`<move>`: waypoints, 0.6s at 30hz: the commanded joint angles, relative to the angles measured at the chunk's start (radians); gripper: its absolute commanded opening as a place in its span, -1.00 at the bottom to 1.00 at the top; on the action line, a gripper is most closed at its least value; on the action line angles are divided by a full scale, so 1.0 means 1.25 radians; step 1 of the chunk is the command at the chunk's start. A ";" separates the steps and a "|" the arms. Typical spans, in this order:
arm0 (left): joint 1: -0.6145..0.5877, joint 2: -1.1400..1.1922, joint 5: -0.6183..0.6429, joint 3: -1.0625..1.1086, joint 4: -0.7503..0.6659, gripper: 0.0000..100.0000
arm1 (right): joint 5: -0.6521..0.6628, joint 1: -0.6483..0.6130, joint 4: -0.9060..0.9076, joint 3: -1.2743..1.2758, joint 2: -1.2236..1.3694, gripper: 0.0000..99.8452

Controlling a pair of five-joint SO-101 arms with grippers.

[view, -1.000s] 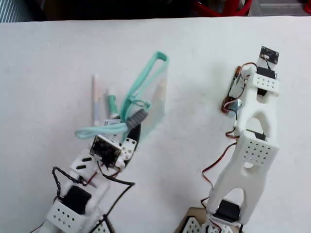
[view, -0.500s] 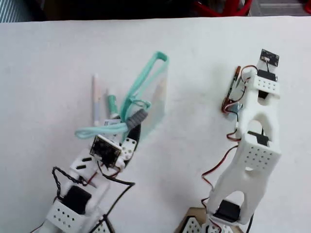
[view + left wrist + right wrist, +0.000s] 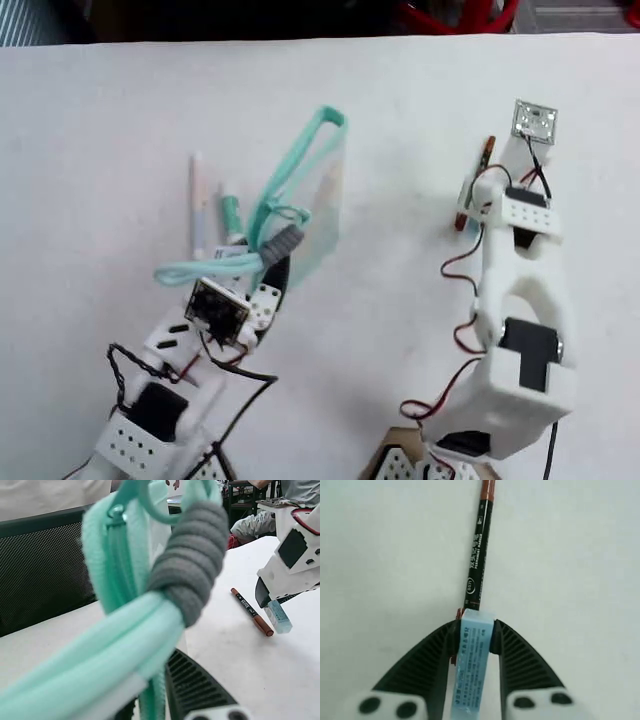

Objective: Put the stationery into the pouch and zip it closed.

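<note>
Finds the pouch (image 3: 318, 195) left of centre on the table (image 3: 420, 80), raised on edge, mint zip strip uppermost, a grey cord (image 3: 192, 565) wound round its loop. Records the left gripper (image 3: 272, 280) at the pouch's near end, fingers clamped on the zip edge. Notes a pale pen (image 3: 198, 195) and a green pen (image 3: 230, 213) flat on the table just beside the pouch, on the side away from the other arm. Locates the right gripper (image 3: 476, 625) well apart to the right, fingers closed on a pale blue eraser (image 3: 471, 665). Sees a brown marker (image 3: 479, 555) flat on the table, near end right at the eraser's tip.
</note>
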 commanded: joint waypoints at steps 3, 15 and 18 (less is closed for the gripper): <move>-0.003 0.003 0.002 -0.002 -0.004 -0.91 | 0.010 -0.009 -0.040 0.032 -0.080 -0.96; -0.003 0.003 0.002 -0.001 -0.007 -0.91 | 0.009 -0.028 -0.123 0.177 -0.220 -0.96; -0.003 0.003 0.002 -0.001 -0.007 -0.91 | 0.031 -0.053 -0.234 0.311 -0.331 -0.96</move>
